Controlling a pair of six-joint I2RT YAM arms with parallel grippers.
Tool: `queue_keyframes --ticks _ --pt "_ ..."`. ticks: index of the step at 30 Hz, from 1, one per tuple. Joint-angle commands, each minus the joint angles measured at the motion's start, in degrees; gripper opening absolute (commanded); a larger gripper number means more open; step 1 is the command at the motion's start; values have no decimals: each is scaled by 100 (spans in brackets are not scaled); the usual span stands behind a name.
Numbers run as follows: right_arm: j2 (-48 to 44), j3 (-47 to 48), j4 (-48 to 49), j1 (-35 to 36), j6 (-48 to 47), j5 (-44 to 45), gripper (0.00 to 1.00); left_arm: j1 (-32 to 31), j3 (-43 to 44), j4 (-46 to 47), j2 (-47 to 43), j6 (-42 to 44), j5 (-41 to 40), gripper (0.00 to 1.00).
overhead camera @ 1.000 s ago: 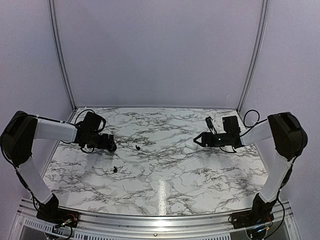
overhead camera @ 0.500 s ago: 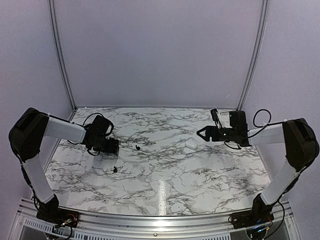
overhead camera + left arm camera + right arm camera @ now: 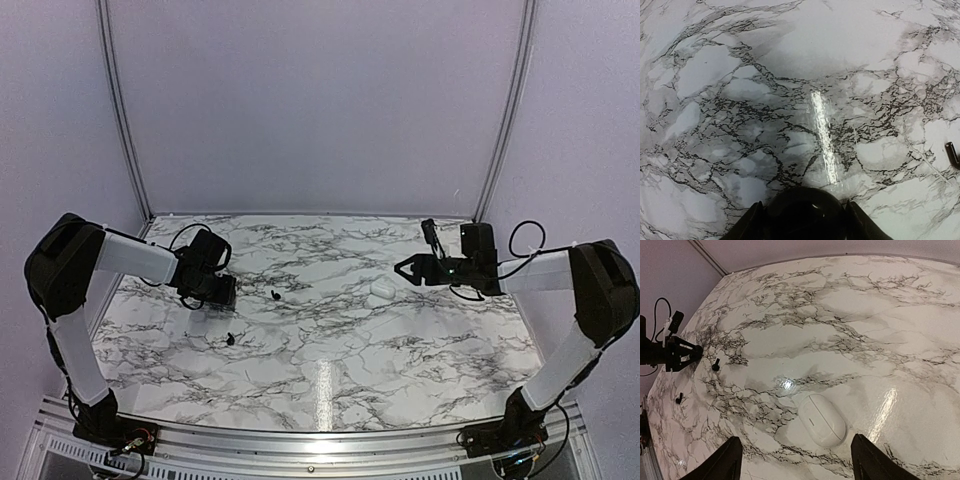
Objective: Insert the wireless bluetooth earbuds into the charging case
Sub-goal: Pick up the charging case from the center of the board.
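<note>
Two cases: a white case [image 3: 822, 420] and a black case [image 3: 802, 212], one at each gripper.
White case: lies flat on the marble table [image 3: 330, 330], right of centre, with its lid down. Nothing of its inside shows. A thin short line marks the shell; no letters can be made out.
Black case: a glossy dark dome at the bottom of the left wrist view, low over the marble. Whether its lid is up or down cannot be told.
Earbuds: two black ones lie loose on the table, outside both cases. The far black earbud [image 3: 275, 295] is just right of the left gripper [image 3: 222, 291]. The near black earbud [image 3: 231, 338] lies closer to the arm bases, apart from the first.
Left arm: reaches from its base out over the table's left side, forearm running inward and wrist low. Its fingers [image 3: 747, 227] press against both sides of the black case.
Right arm: stretched leftward from the table's right side, wrist held above the surface. The right gripper [image 3: 796, 439] is spread wide, pinching nothing. The white case sits on the table just ahead of its fingertips, not touched.
</note>
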Motion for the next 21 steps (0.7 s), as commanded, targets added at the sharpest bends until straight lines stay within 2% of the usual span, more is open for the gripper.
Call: queue_keyframes --ticks 1,5,13,21 --pt "-141 2 55 164 -30 -123 74 -77 -22 -238 -11 7 51 53" --pt "-106 55 76 396 -14 -141 73 -97 -117 -138 -199 -2 130 46" --pt "-25 64 470 952 334 -252 70 -313 -494 488 -1065 -69 471 43" --pt "-151 -419 1968 1950 916 519 69 -847 -636 1172 -1941 -1217 701 41"
